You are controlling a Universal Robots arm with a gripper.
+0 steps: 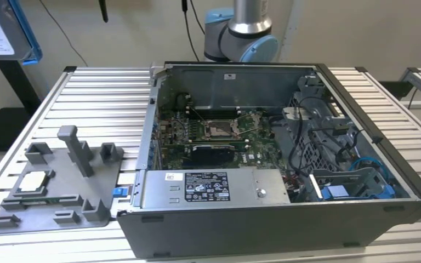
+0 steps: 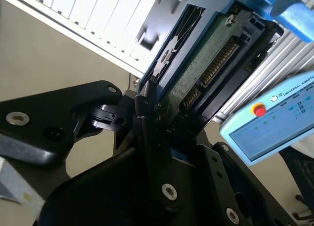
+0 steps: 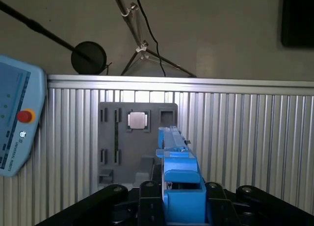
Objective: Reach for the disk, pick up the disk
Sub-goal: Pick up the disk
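We are finding the gripper [image 2: 169,119] pinching the disk [image 2: 208,64] by one end, holding it in the air well clear of the table [image 1: 101,93] and the grey plastic tray [image 3: 137,138]. We are judging that a sound hold is one pressing squarely on the rigid blue plastic frame, never on the bare green circuit board. The disk is flat and rectangular, and the table is ribbed aluminium.

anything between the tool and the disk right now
Nothing visible is. In both wrist views the tool is closed on the disk itself, its fingers clamping the blue-framed edge. In the exterior view the disk hangs high at the exterior view's left, above the table.
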